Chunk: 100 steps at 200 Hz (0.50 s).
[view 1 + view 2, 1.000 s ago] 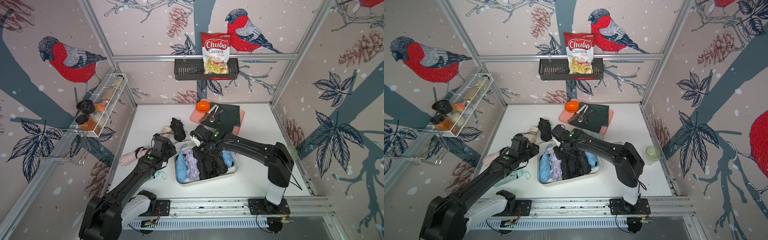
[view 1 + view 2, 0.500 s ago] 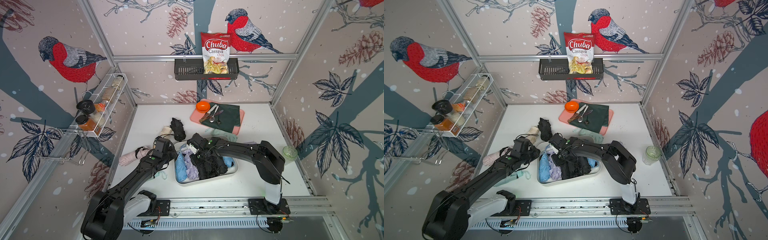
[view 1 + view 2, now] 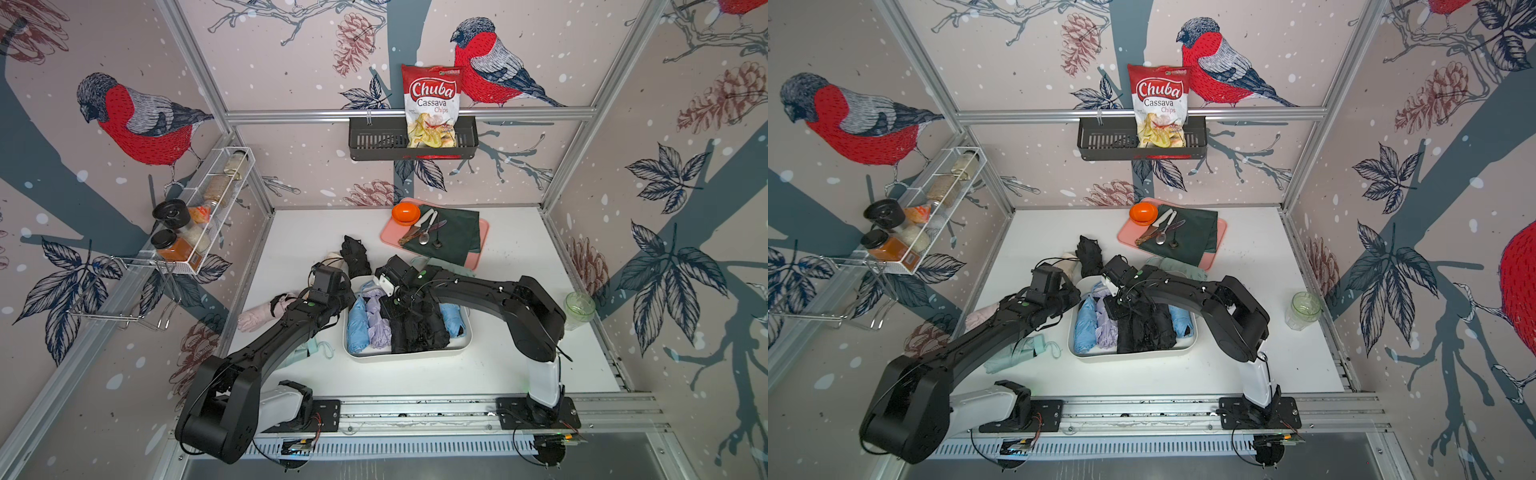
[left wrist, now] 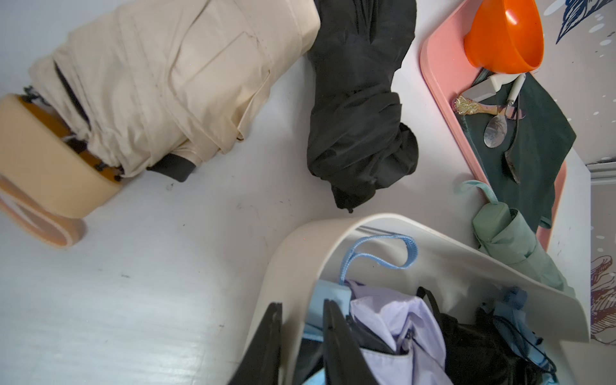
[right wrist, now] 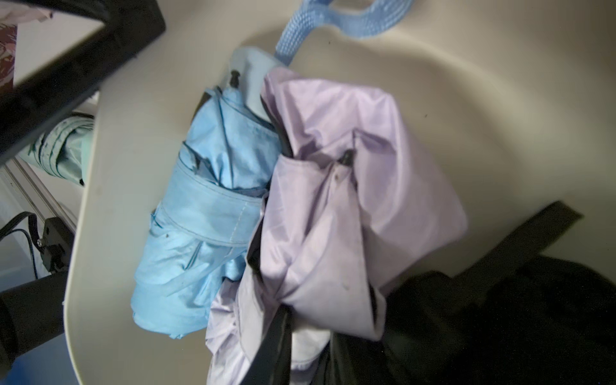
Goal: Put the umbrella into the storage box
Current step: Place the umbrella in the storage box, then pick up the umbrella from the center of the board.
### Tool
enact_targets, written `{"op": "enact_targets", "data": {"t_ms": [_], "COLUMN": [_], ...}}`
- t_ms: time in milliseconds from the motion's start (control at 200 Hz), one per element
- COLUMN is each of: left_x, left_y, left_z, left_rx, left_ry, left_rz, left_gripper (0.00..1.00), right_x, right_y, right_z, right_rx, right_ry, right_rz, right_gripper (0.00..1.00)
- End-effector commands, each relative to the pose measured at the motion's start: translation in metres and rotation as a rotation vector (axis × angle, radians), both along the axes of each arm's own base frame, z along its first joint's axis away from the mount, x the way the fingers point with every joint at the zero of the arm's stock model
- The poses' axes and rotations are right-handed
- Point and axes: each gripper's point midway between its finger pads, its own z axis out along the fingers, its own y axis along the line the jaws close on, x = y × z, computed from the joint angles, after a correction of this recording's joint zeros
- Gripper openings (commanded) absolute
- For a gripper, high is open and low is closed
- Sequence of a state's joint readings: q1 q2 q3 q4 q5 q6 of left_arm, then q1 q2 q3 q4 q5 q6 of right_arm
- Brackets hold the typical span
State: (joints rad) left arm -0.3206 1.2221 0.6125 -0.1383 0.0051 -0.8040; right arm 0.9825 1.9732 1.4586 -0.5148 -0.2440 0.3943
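My left claw point(image 4: 301, 310) sat astride the storage box point(image 4: 333, 230) wall, jaws narrow. Whether they pinched it, I couldn't tell. The lilac umbrella point(image 5: 333, 200) lay inside, against the blue umbrella point(image 5: 213, 206), so I judged this the settling step. My right claw point(image 3: 398, 300) seemed clamped on its cloth from above. Next it needed to let go cleanly.

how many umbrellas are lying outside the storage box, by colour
black umbrella: 1
cream umbrella: 1
pink umbrella: 1
mint green umbrellas: 2
lilac umbrella: 1
total: 6
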Motion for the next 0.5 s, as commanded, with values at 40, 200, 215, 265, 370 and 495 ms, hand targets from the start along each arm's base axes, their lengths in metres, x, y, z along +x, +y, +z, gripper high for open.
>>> {"op": "enact_targets", "data": {"t_ms": [40, 200, 215, 265, 370, 495], "left_x": [0.009, 0.020, 0.022, 0.028, 0.044, 0.066], "left_y": [0.004, 0.039, 0.043, 0.053, 0.068, 0.078], "left_z": [0.020, 0.050, 0.053, 0.061, 0.065, 0.058], "left_rx": [0.006, 0.134, 0.147, 0.198, 0.306, 0.455], "left_ry": [-0.051, -0.097, -0.100, -0.110, -0.084, -0.024], "left_rz": [-0.010, 0.059, 0.065, 0.074, 0.047, -0.014], "left_gripper": [0.38, 0.60, 0.62, 0.68, 0.69, 0.70], "right_x": [0.008, 0.016, 0.018, 0.023, 0.040, 0.063], "right_y": [-0.002, -0.014, -0.016, -0.022, -0.044, -0.073], "right_z": [0.033, 0.075, 0.078, 0.085, 0.097, 0.111], "right_rx": [0.028, 0.072, 0.077, 0.086, 0.107, 0.167], "right_ry": [-0.079, -0.158, -0.165, -0.181, -0.218, -0.250], "right_rz": [-0.005, -0.034, -0.040, -0.061, -0.139, -0.245], "right_gripper": [0.35, 0.49, 0.49, 0.51, 0.55, 0.64]}}
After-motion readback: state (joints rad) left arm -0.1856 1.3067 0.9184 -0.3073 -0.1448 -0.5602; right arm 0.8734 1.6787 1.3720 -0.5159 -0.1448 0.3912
